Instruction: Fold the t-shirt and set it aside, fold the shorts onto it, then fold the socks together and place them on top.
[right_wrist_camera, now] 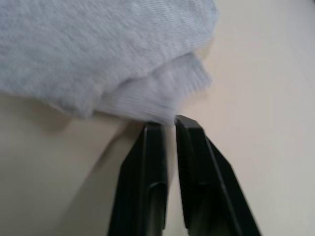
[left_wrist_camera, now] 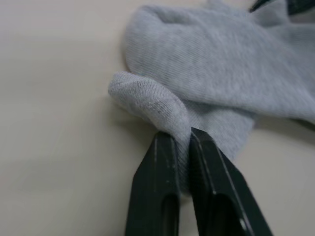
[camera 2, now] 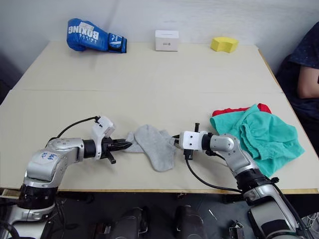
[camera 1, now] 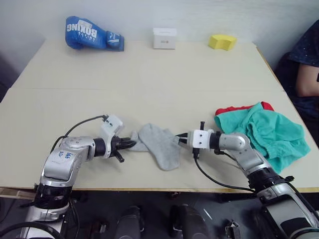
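The light grey socks lie overlapped near the table's front middle. My left gripper is at their left end, shut on a raised fold of sock. At their right end is my right gripper; its fingers stand shut with their tips touching the ribbed cuff, and no fabric shows between them. The teal shorts lie bunched at the right, on top of the red t-shirt, of which a strip of edge shows.
Along the far edge of the beige table lie a blue boxing glove, a white box and a yellow sponge. A person's arm is beside the table's right edge.
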